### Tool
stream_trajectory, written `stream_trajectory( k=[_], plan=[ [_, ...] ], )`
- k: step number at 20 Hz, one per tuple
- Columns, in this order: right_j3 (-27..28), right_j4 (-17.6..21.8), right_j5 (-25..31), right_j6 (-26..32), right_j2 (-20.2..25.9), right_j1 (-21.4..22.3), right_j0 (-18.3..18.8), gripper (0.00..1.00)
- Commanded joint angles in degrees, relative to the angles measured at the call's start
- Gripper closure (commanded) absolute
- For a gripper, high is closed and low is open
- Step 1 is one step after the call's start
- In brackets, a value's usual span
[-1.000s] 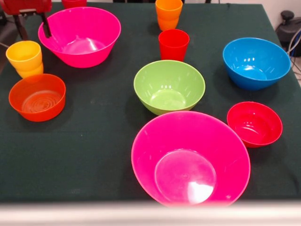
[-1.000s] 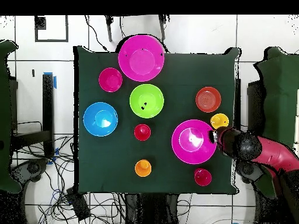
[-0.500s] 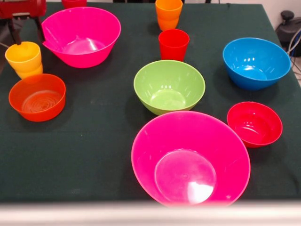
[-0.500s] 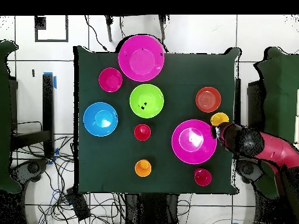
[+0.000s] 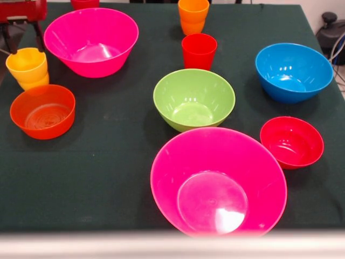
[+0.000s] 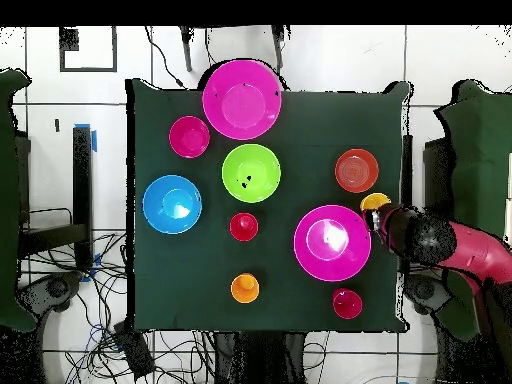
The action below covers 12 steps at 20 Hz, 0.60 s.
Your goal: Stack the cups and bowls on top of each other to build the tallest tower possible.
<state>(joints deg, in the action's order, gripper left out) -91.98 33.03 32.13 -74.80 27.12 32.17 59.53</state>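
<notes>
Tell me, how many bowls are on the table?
6: one pink bowl at the near edge, another pink bowl far left, green in the centre, blue right, red near right, orange left.

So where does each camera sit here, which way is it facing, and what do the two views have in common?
Front view: above the near edge, angled down across the table, looking over the bowls at the robot's side; only the gripper shows, top left, above the yellow cup.
Overhead view: above the table, looking straight down; the red and black arm reaches in from the right edge.
Shared: the yellow cup, lime-green bowl and blue bowl, mirrored between views.
</notes>
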Motion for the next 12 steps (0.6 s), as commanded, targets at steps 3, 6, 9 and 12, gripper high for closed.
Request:
stream_trajectory(
  k=[3, 6, 9, 12],
  plan=[
    [1.81, -0.18, 2.92, 1.84, 3.02, -2.72, -3.99, 0.00],
    [1.95, -0.11, 2.61, 1.23, 2.78, -2.81, -4.58, 0.00],
    [2.03, -0.26, 2.69, 1.01, 2.72, -2.95, -4.92, 0.00],
    [2.15, -0.39, 2.73, 0.68, 2.50, -2.82, -5.32, 0.00]
  ],
)
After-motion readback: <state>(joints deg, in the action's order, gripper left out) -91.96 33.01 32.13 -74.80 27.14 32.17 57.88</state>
